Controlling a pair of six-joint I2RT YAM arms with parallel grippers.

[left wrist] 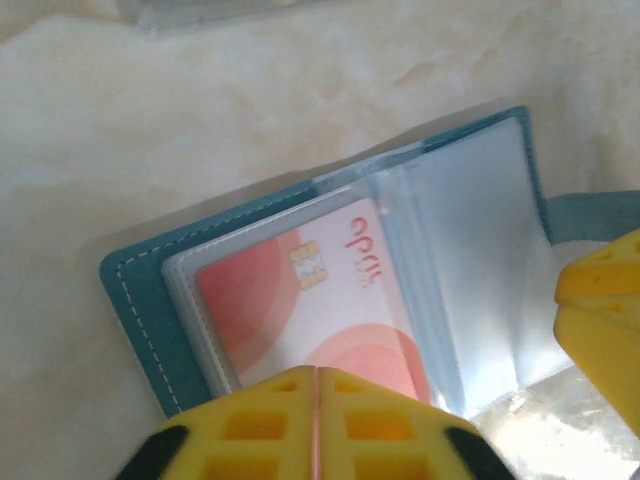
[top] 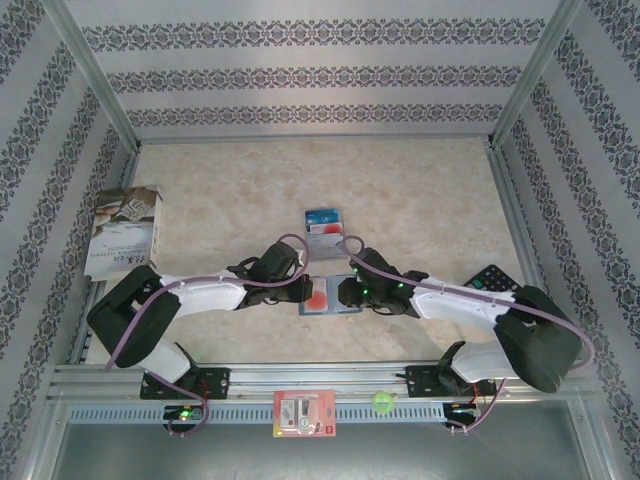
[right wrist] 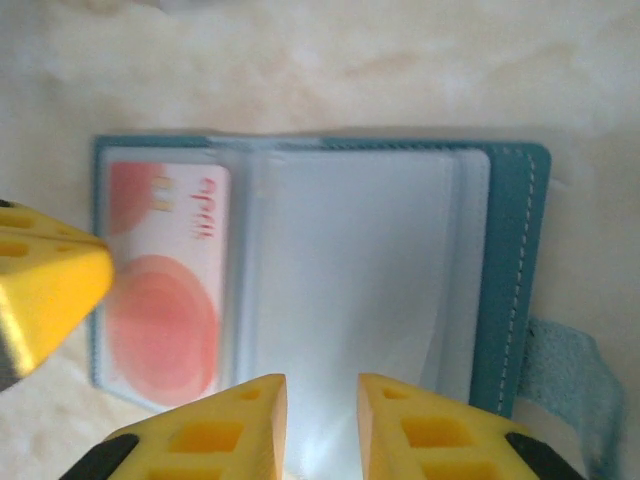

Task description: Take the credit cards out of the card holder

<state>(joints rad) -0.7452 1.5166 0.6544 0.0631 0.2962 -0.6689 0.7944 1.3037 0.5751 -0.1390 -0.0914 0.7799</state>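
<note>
Near the table's [top: 420, 200] front edge, midway along it: the card holder lies open between two claws.

The card holder [right wrist: 510, 260] lies flat, its long axis left to right along that edge, its fold pointing toward the far edge. A red-and-white card [left wrist: 300, 320] sits in the left clear pocket, lengthwise with the fold. The left gripper [left wrist: 316, 380] has its fingers touching over one long side of that card; whether they nip it, I cannot tell. The right gripper [right wrist: 322, 385] stands narrowly parted over the right pocket [right wrist: 350, 270]. More credit cards [top: 322, 220], blue on top, lie toward the table's middle.
</note>
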